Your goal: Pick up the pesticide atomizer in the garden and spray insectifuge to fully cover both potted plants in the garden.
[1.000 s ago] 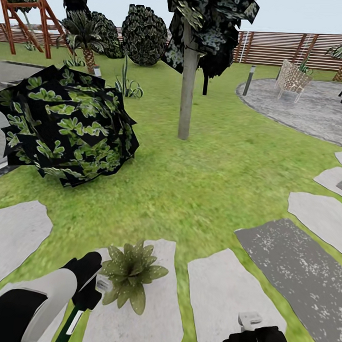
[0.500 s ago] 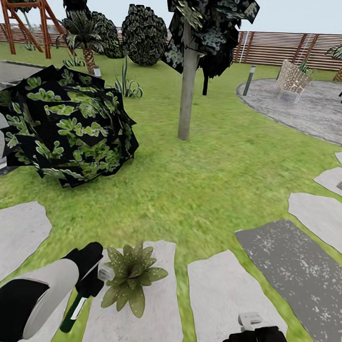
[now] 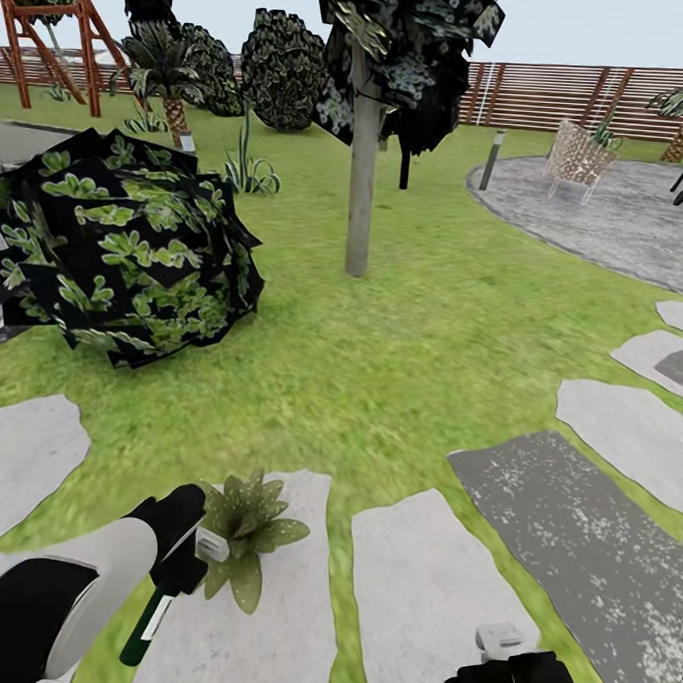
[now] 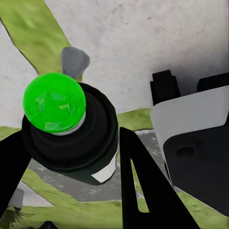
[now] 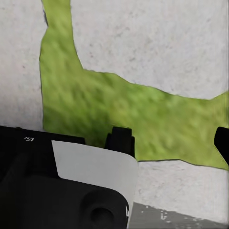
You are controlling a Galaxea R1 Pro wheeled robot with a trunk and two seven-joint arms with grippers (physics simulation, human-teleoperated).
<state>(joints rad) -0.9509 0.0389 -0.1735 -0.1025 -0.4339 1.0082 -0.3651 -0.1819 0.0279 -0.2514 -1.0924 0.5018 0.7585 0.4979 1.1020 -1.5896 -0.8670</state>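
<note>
Gripping the pesticide atomizer (image 3: pixel 150 617) in my left claw (image 3: pixel 178 563), bottle slanting down toward me, I see its spray head near the potted plant (image 3: pixel 242 525) on the stepping stone (image 3: pixel 267 618).

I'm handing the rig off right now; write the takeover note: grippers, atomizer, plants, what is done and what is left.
Left gripper: shut on the pesticide atomizer, its spray head right beside the potted plant.
Right gripper: low over a pale stepping stone, nothing seen in it; open or shut cannot be told.
Done: atomizer picked up and brought to this plant, which sits on its own stepping stone.
Left: no spray is visible, so coverage here is unconfirmed; then find and spray the second potted plant.
</note>
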